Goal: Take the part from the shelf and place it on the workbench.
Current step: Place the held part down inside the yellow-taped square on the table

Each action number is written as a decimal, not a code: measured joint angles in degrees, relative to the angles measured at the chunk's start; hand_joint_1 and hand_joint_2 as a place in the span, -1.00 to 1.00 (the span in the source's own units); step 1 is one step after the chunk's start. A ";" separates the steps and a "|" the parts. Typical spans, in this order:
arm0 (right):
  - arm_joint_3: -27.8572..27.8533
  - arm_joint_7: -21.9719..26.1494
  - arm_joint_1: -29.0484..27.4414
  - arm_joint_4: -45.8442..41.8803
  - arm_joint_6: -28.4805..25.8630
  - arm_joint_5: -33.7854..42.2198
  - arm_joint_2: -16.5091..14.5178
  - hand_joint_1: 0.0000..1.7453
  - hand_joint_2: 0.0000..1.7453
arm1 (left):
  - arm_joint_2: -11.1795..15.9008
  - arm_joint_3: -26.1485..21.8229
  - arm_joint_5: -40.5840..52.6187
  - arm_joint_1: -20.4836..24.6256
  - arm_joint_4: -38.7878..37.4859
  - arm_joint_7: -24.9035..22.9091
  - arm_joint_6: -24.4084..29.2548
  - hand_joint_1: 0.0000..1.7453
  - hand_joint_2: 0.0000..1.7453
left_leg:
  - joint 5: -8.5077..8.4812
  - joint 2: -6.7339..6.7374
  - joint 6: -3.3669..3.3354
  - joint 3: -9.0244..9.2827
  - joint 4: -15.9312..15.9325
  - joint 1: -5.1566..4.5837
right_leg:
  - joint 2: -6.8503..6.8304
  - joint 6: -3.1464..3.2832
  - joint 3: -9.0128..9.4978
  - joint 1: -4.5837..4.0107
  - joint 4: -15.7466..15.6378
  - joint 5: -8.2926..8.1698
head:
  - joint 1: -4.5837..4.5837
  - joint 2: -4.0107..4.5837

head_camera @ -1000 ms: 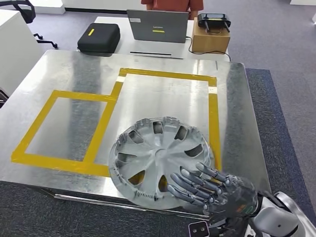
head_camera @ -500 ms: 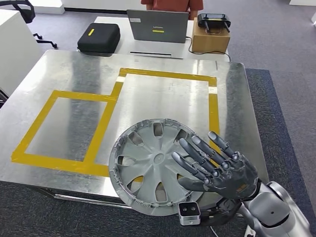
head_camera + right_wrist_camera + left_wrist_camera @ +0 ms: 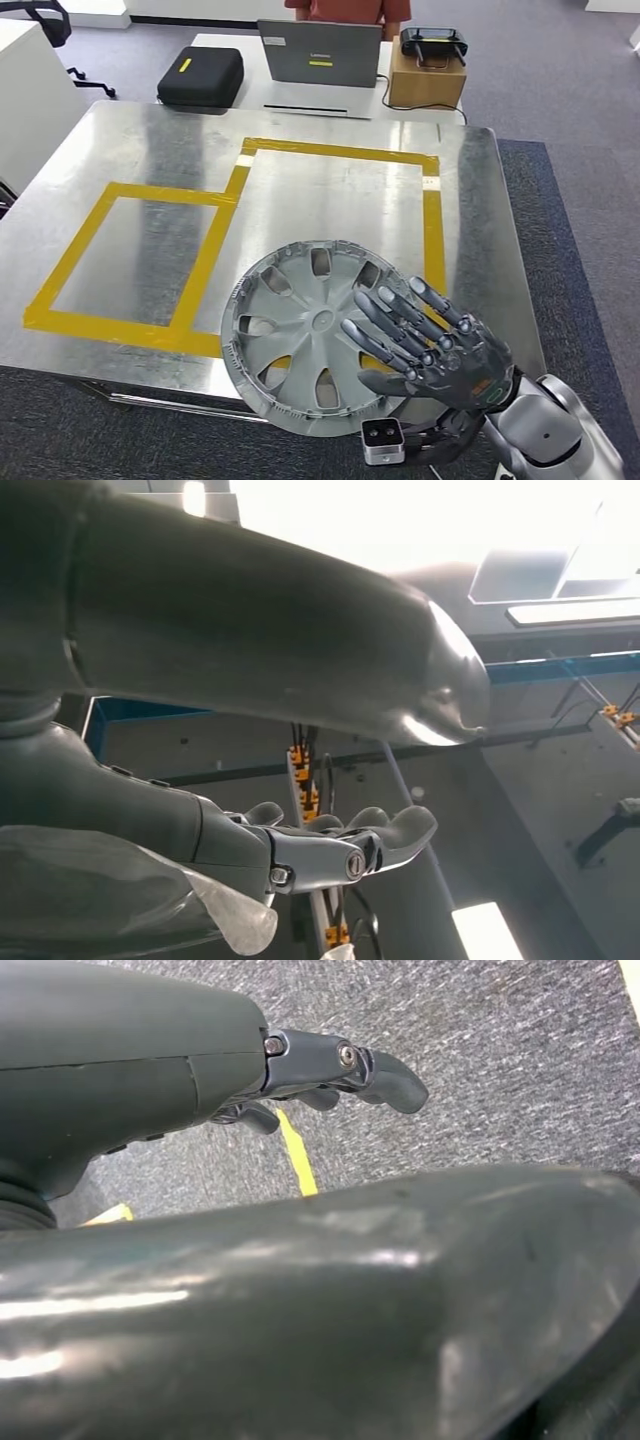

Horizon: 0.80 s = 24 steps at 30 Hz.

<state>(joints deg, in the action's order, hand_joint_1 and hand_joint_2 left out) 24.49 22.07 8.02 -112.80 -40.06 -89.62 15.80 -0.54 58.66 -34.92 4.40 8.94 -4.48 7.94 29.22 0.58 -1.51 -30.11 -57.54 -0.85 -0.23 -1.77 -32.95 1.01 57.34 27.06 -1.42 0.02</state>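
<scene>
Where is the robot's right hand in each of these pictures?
Head view: right hand lower right, fingers spread above the wheel cover.
Right wrist view: its dark fingers, against ceiling lights.
Left wrist view: not in it; that is the left hand.
Shared landmark: grey carpet, in head and left wrist views.

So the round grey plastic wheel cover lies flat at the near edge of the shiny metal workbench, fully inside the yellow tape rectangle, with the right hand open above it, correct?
Not quite. The head view shows the round grey plastic wheel cover flat at the near edge of the shiny metal workbench, but not fully inside: it lies across the yellow tape rectangle and overhangs the bench's near edge. The right hand is open above it.
</scene>
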 joint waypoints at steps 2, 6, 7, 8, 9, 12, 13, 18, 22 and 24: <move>-0.33 0.25 -0.45 -0.02 0.00 0.00 -0.26 -1.00 -1.00 | -0.03 0.00 -0.08 -0.04 0.00 0.00 0.09 -1.00 -1.00 | -0.64 0.08 -0.44 0.11 0.53 0.15 | 0.06 -0.42 -0.03 0.01 -0.18 -0.19 | 0.01 0.00; -1.15 0.71 -1.45 -0.05 -0.02 0.01 -0.61 -1.00 -1.00 | -0.14 -0.02 -0.40 -0.05 0.02 0.01 0.22 -1.00 -1.00 | -2.36 0.52 -1.40 -0.22 2.09 0.71 | 0.20 -1.01 -3.54 -0.16 7.68 5.64 | -0.34 0.00; -1.37 0.80 -1.74 -0.05 -0.02 0.01 -0.67 -1.00 -1.00 | -0.14 -0.02 -0.43 -0.10 0.02 0.02 0.26 -1.00 -1.00 | -2.52 0.54 -1.38 -0.55 2.04 0.71 | 0.21 -1.18 -5.01 -0.09 11.59 7.48 | -0.39 0.00; -1.57 0.86 -2.07 -0.04 -0.02 0.01 -0.67 -1.00 -1.00 | -0.15 -0.02 -0.45 -0.15 0.02 0.02 0.26 -1.00 -1.00 | -2.68 0.55 -1.30 -0.88 1.95 0.73 | 0.20 -1.36 -6.00 0.00 14.47 8.49 | -0.39 0.00; -1.72 0.92 -2.37 -0.04 -0.01 0.01 -0.68 -1.00 -1.00 | -0.16 -0.02 -0.47 -0.18 0.02 0.02 0.26 -1.00 -1.00 | -2.82 0.56 -1.18 -1.18 1.83 0.78 | 0.18 -1.54 -6.08 0.10 15.46 8.42 | -0.38 0.00; -2.27 1.12 -3.10 -0.04 0.00 0.01 -0.84 -1.00 -1.00 | -0.19 -0.02 -0.52 -0.18 0.02 0.03 0.32 -1.00 -1.00 | -2.99 0.55 -0.63 -2.01 0.98 1.10 | -0.10 -2.09 -0.37 0.52 6.51 4.23 | -0.41 0.00; -2.51 1.14 -3.32 -0.05 -0.01 0.01 -0.95 -1.00 -1.00 | -0.17 -0.02 -0.54 -0.18 0.02 0.04 0.39 -1.00 -1.00 | -2.99 0.51 -0.30 -2.38 0.54 1.10 | -0.15 -2.07 1.78 0.53 3.03 3.29 | -0.49 0.00; -3.96 0.70 -5.69 -0.06 0.00 0.00 -1.46 -1.00 -1.00 | -0.05 -0.02 -0.79 -0.46 0.02 0.17 0.60 -1.00 -1.00 | -3.05 0.31 1.55 -3.79 -0.97 1.01 | 0.07 -0.08 2.45 0.43 0.17 2.44 | -0.42 0.00; -4.94 -0.61 -7.47 -0.05 0.00 -0.01 -1.64 -1.00 -1.00 | -0.04 -0.02 -0.95 -0.72 0.02 0.27 0.74 -1.00 -1.00 | 5.92 -0.05 2.47 -7.22 -12.02 1.23 | 0.02 1.62 0.31 0.38 0.12 0.65 | -0.06 0.00; -5.25 -1.01 -8.30 -0.04 0.00 -0.02 -1.66 -1.00 -1.00 | -0.09 -0.02 -0.96 -0.77 0.02 0.28 0.85 -1.00 -1.00 | 7.93 -0.08 2.45 -7.68 -16.84 1.23 | 0.04 1.68 -1.06 0.19 0.20 -0.35 | -0.04 0.00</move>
<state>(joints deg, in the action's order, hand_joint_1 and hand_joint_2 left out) 19.24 21.06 -0.28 -112.84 -40.06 -89.64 14.14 -0.63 58.64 -35.88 3.62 8.96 -4.20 8.79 37.15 0.51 0.95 -37.79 -74.38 0.39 -0.19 -0.10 -34.01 1.21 57.54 26.71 -1.45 0.02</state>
